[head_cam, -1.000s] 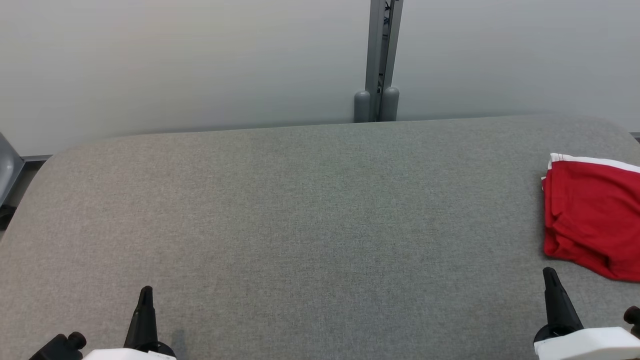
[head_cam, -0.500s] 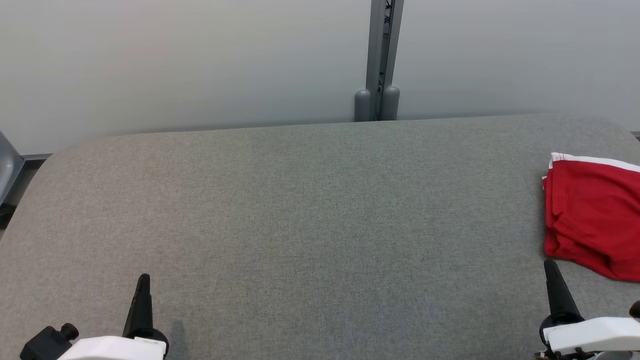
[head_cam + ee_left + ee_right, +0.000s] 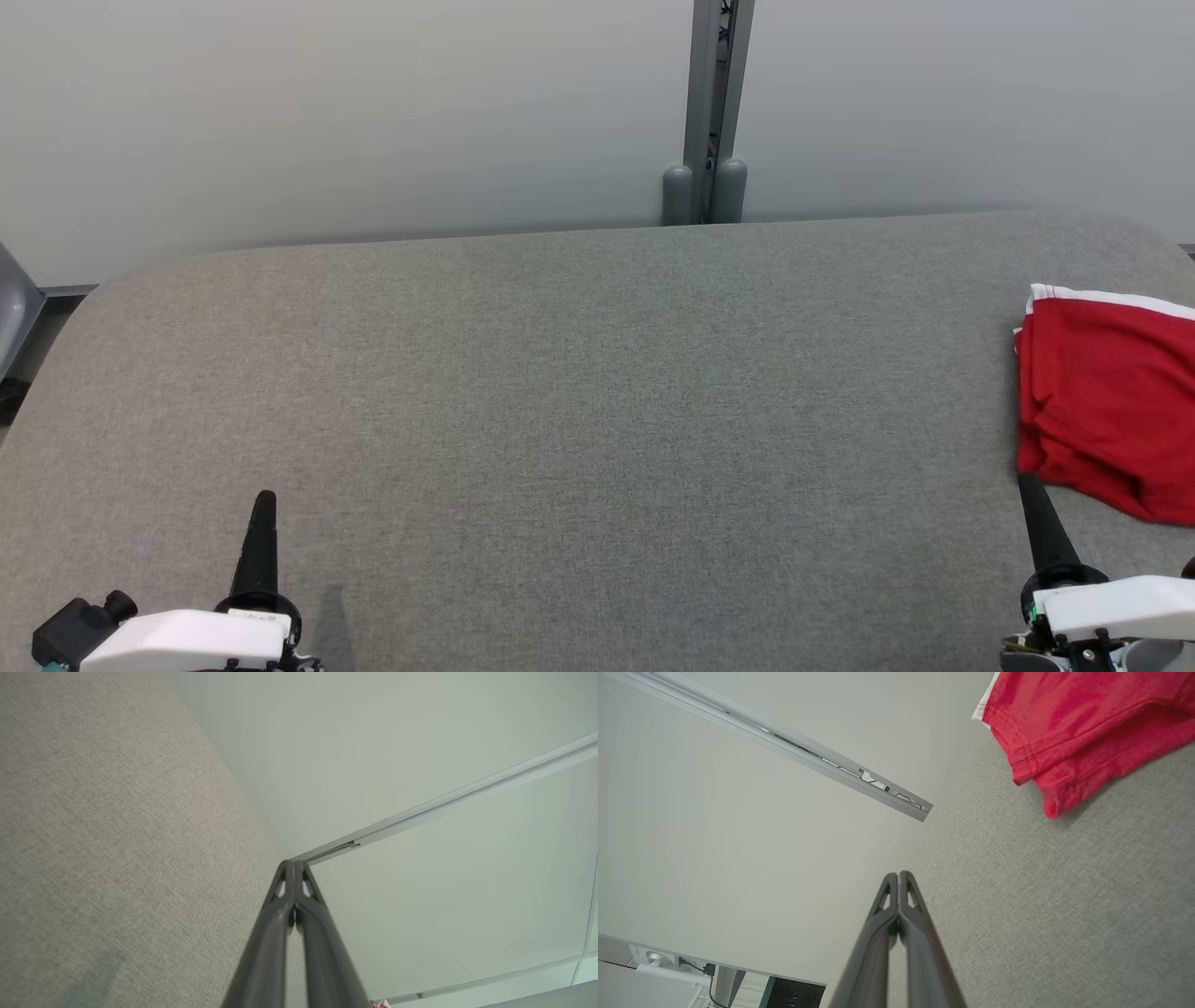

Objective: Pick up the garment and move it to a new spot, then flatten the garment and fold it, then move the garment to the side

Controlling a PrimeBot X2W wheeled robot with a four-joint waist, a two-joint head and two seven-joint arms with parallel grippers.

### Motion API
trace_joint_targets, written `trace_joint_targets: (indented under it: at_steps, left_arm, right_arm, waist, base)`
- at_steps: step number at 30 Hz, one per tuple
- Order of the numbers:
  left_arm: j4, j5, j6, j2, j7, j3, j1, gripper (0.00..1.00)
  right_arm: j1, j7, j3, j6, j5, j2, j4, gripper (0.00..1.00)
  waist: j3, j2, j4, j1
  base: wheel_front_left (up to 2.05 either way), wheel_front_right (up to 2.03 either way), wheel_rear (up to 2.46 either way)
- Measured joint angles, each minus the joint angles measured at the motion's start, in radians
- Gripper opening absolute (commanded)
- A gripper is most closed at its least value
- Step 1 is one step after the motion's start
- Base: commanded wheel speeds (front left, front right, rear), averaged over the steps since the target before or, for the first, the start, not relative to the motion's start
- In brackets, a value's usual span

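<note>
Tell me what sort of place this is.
Probably a robot test cell or lab, not a home: a large grey fabric-covered table, bare pale partition panels joined by a metal post, and one red garment on it.

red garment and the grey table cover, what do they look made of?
The red garment: soft knit, probably cotton or a jersey blend, matte. It lies in limp folds, with stitched hems and a white trim edge. The exact fibre is unclear.
The table cover: grey woven upholstery-type fabric, matte and heathered. A fine weave grain shows in the wrist views, and the rounded corners hint at padding.
</note>
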Motion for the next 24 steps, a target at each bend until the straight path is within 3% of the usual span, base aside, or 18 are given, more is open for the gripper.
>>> trace_joint_targets:
  at_steps: [24]
  left_arm:
    - [0.013,-0.203,-0.027,0.003,0.054,0.02,-0.058,0.0]
  right_arm:
    - [-0.04,0.057,-0.017,0.0,0.221,-0.001,0.015,0.0]
  waist:
    - [0.005,0.0,0.001,0.0]
  base:
    - [0.0,0.0,0.0]
